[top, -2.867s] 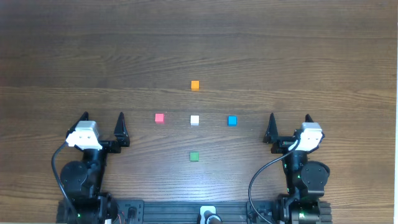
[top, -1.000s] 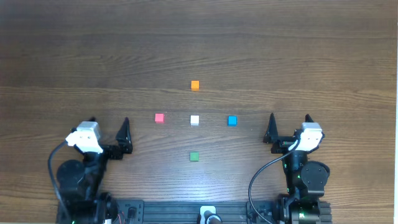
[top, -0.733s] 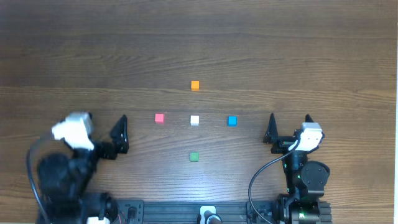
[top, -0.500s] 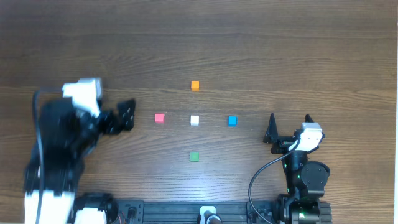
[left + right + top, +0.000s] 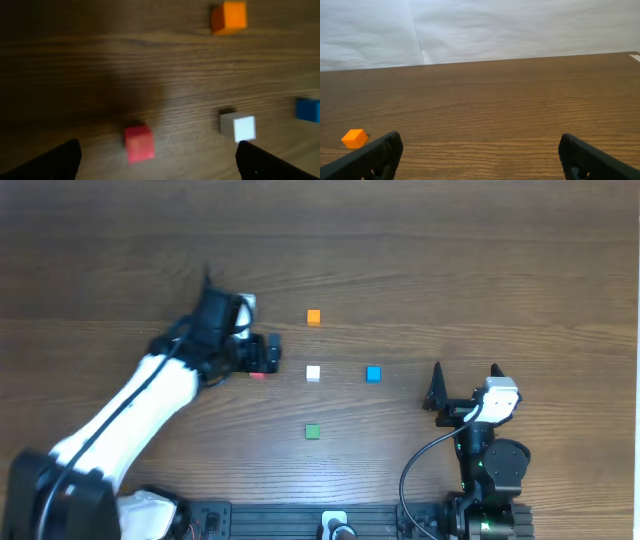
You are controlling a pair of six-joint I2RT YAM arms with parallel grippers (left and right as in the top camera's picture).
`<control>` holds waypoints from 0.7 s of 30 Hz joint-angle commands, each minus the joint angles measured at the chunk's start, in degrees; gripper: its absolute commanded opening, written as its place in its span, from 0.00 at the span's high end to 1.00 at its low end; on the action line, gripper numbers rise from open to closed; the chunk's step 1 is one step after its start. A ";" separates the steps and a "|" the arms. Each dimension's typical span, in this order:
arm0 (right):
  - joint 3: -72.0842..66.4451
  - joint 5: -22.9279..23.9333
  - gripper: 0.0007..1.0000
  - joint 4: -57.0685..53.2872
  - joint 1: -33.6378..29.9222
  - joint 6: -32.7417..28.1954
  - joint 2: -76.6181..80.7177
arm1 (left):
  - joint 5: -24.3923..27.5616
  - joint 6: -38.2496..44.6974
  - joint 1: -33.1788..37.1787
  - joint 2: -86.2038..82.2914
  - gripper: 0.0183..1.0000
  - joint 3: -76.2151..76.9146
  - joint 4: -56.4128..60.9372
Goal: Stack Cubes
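Cubes: five lay on the table [image 5: 500, 260], each apart from the rest, none stacked yet.
White cube [image 5: 313, 373]: middle of the group; you can take every bearing from it.
Orange cube [image 5: 314, 317]: beyond the white cube, on the side away from the arm bases.
Green cube [image 5: 312, 432]: on the white cube's base side, well apart from it.
Blue cube [image 5: 373, 373]: beside the white cube, toward the right arm.
Pink cube [image 5: 139, 143]: beside the white cube, toward the left arm, flat on the wood and touching nothing.
Left gripper [image 5: 159, 162]: spread wide and holding nothing, over the pink cube, which sat between its fingertips a little off the midline.
Right gripper [image 5: 466, 375]: also spread and holding nothing, past the blue cube from the white cube, near its own base.
Step in hand, as judged: picking up the pink cube for the first stack.
How to do it well: centre the cube between the fingers before you descend. Square the pads to two opposite faces. Come straight down and close only once the pads bracket it.
Risk: a small, light cube will skid or twist if one finger touches first. It could then slide toward the white cube.
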 commanded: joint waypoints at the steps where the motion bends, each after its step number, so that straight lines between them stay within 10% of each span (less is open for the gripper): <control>1: -0.33 -0.66 0.01 -0.04 -0.33 -0.33 -0.52 | -5.07 -3.56 -2.23 5.53 0.00 0.98 1.16; 21: -0.33 -0.68 0.01 -0.04 -0.33 -0.33 -0.52 | -9.03 -8.72 -4.24 12.11 0.01 1.16 -0.24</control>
